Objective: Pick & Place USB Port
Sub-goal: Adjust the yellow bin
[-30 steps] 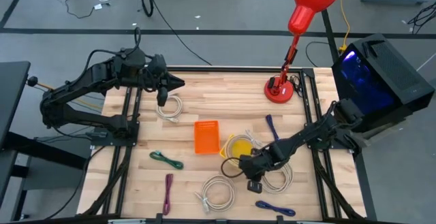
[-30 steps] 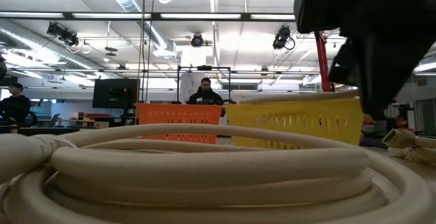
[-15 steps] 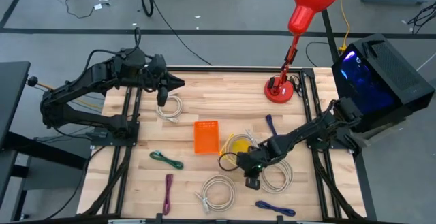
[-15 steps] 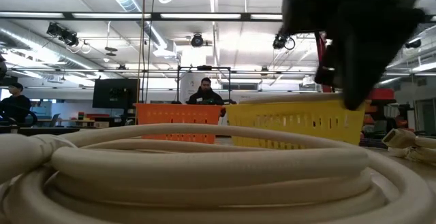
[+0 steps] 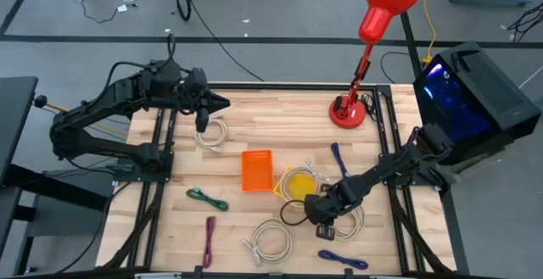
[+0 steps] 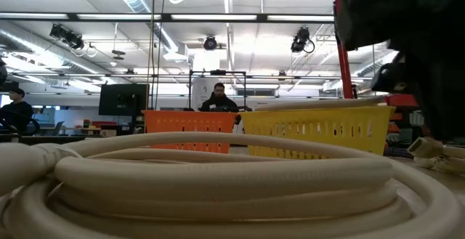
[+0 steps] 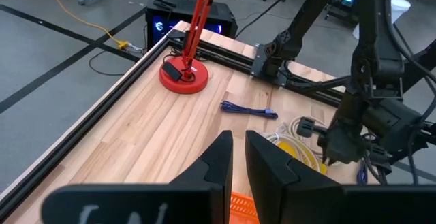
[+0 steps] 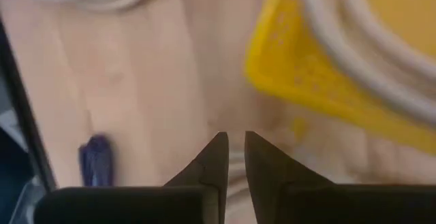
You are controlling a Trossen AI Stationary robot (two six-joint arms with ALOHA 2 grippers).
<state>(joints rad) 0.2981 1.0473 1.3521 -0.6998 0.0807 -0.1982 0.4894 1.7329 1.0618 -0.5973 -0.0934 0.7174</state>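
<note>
My right gripper points down, shut and empty, just above the wood between the yellow basket and a white cable coil. In the right wrist view its fingers stand over bare wood beside the basket's corner. A white cable lies in the basket. My left gripper waits shut and empty at the far left, above another white coil; it also shows in its own wrist view.
An orange basket stands left of the yellow one. Purple cables, a green cable, a maroon cable and a third white coil lie on the wood. A red lamp stands at the far edge.
My right gripper has swung a little toward the table's left edge and then back toward the right, staying shut and low over the wood beside the yellow basket.
</note>
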